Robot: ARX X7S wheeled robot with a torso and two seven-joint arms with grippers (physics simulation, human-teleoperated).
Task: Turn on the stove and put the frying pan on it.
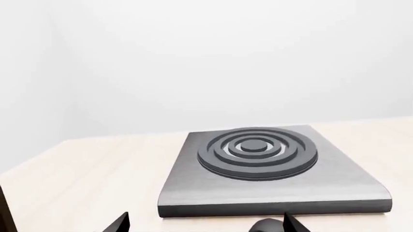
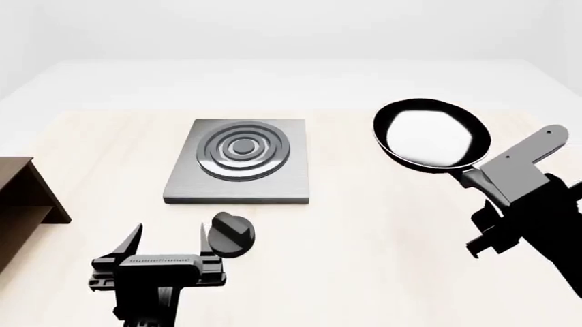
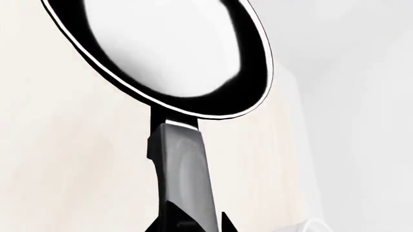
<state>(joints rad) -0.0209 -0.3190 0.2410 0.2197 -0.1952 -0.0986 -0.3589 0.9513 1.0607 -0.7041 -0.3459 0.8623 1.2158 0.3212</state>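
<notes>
Head view: right gripper (image 2: 498, 197) clenching pan (image 2: 430, 136) handle, holding it aloft for stove (image 2: 238, 163); left gripper (image 2: 168, 238) released, nearing knob (image 2: 231, 235).

Dark-grey ringed stove (image 2: 239, 162), black frying pan (image 2: 430, 137)

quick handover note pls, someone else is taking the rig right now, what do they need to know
Left gripper: open, empty, near the table's front edge, just left of the knob, not touching it.
Right gripper: shut on the frying pan by its handle; the pan appears to be lifted off the table, to the right of the stove.
Stove: flat on the table, nothing on its burner rings.
Done: pan grasped.
Left: turn the knob (the pictures do not show whether it has been turned), then set the pan on the rings.
</notes>
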